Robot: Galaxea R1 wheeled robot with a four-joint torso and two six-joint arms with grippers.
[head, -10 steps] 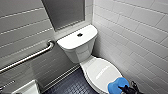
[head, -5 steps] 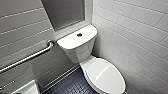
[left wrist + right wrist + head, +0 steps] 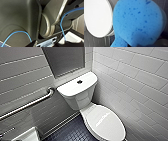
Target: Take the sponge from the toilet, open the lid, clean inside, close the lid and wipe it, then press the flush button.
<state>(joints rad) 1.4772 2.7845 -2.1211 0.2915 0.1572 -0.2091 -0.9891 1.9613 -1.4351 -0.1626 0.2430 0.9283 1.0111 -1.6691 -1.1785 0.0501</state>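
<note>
Right fingers (image 3: 137,45) gripping sponge (image 3: 137,23), lid (image 3: 113,130) lettering (image 3: 102,119) illegible

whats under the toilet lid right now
The white oval plastic lid lies shut on the white ceramic toilet. Beneath its edge a strip of white rim shows; the bowl's inside is covered by the lid.

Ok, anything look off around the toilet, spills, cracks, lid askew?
Nothing stands out. The lid lies shut and square on the toilet, no spill shows on the floor, and the sponge looks intact.
</note>
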